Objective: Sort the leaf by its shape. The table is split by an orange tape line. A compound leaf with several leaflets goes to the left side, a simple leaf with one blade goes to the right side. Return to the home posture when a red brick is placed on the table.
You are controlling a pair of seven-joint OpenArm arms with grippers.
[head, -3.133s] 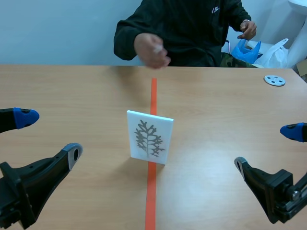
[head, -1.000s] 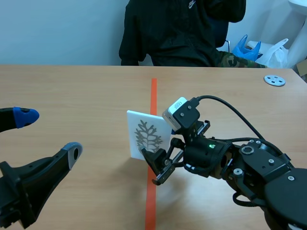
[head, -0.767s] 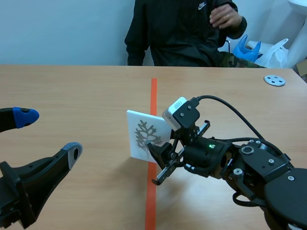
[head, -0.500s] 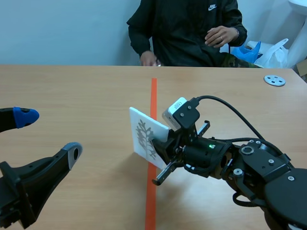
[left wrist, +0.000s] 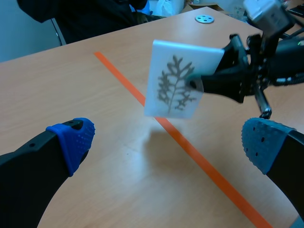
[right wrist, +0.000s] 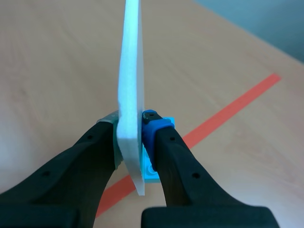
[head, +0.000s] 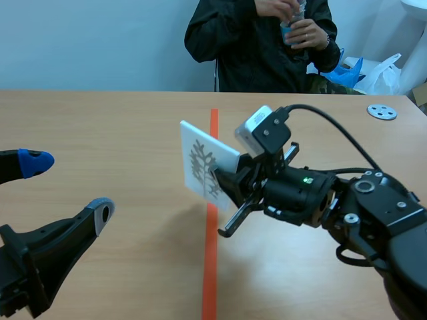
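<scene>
— Right wrist view gives only the leaf card (right wrist: pixel 129 71) edge-on. What's printed on it?
— Left wrist view shows its face: a printed leaf (left wrist: pixel 173 88), branching into many leaflets.
— Where is it?
— Clamped between the right gripper's (right wrist: pixel 129 124) pads, slightly tilted, held off the counter (head: pixel 100 120) above the orange tape line (head: pixel 210 267). The right arm reaches low to the middle. The left gripper (left wrist: pixel 166 140) is spread wide, apart from the card.

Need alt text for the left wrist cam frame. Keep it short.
A white card printed with a grey branching leaf is held above the orange tape line by the right gripper, which pinches one edge. The left gripper is open short of the card, its blue-padded fingers spread wide over the wooden table.
</scene>
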